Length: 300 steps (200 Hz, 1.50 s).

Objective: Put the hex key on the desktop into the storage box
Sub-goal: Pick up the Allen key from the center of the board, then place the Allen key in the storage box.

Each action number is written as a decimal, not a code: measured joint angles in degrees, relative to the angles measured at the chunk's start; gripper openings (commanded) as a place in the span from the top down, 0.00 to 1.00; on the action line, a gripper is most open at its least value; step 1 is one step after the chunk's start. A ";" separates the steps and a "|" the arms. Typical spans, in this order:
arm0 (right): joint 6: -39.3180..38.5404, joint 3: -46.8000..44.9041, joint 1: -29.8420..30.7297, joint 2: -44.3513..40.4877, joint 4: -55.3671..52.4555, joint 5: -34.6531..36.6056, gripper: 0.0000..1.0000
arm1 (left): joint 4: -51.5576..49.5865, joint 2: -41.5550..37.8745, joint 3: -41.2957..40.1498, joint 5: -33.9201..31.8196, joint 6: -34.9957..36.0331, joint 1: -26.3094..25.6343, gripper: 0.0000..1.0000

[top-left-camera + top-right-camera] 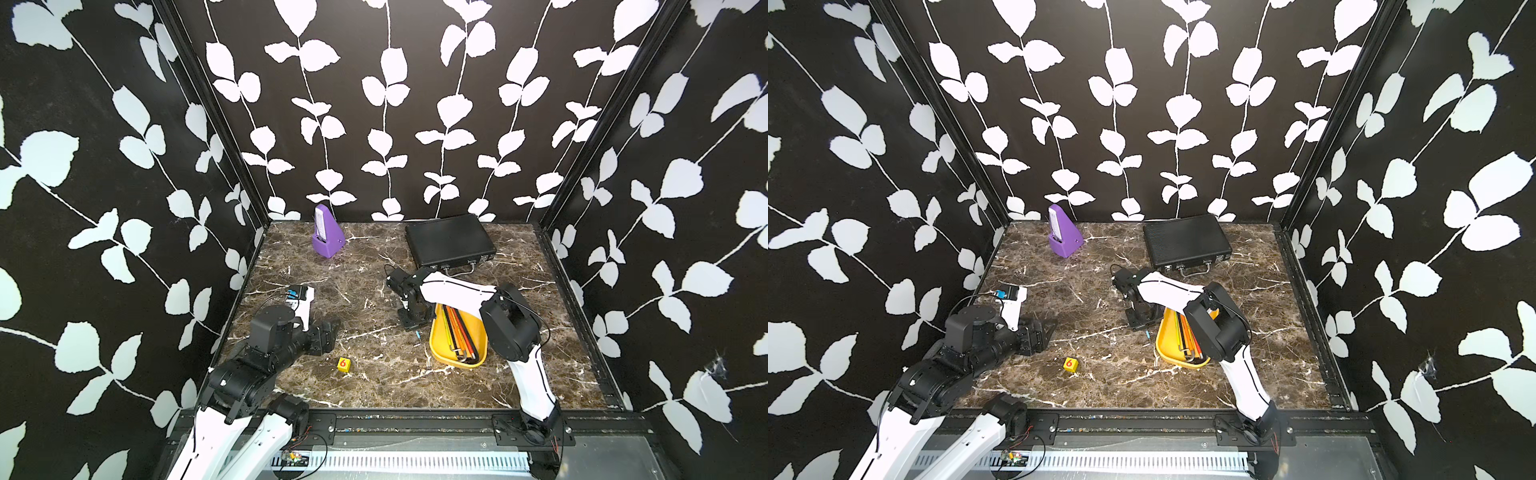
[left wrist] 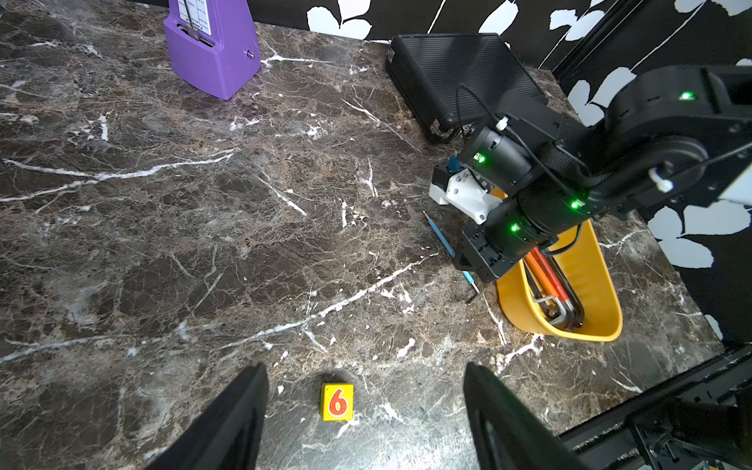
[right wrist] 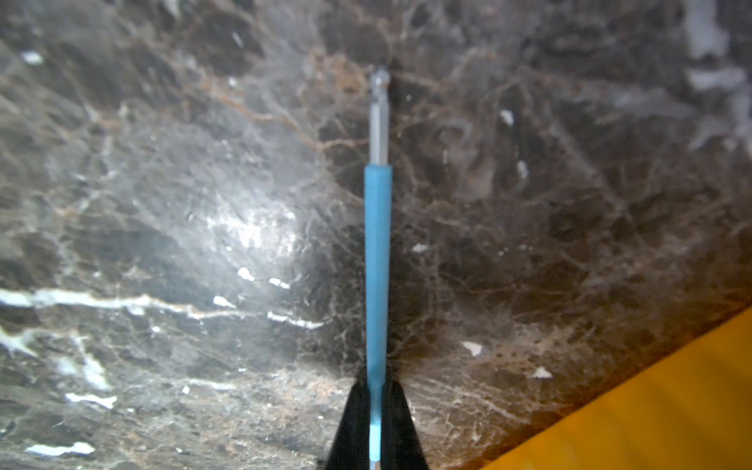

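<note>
The right gripper (image 3: 377,401) is pinched tight on the thin steel hex key with a blue sleeve (image 3: 378,264). It grips the sleeve toward the bent end, so the long shaft runs straight out ahead of the jaws, a hold across the rod that should stop it rolling once raised. The key sits low over the dark brown marble-patterned desktop (image 1: 365,291), just beside the long wall of the shallow yellow plastic storage box (image 2: 525,313). That box stands in the desktop's right front part and already holds a bundle of coloured hex keys (image 2: 549,285), so only a short carry over the rim seems left. Whether the key has cleared the surface I cannot tell. Its short bent leg is cut off in the right wrist view, and in both top views the arm hides most of it. The left gripper (image 2: 364,368) hangs spread and empty toward the left edge, out of the way, near a small yellow cube marked 6 (image 2: 337,402).
</note>
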 measured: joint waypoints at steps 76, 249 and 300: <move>0.26 0.02 1.01 -0.39 -0.04 2.05 1.00 | 0.00 -0.02 0.00 -0.02 0.00 0.00 0.24; 6.03 -23.76 -6.16 -30.05 2.58 8.61 1.00 | 0.00 -0.02 0.00 -0.02 -0.02 0.00 0.24; 6.03 -25.49 -6.60 -24.17 6.58 7.19 1.00 | 0.00 -0.04 0.00 -0.02 -0.02 0.00 0.24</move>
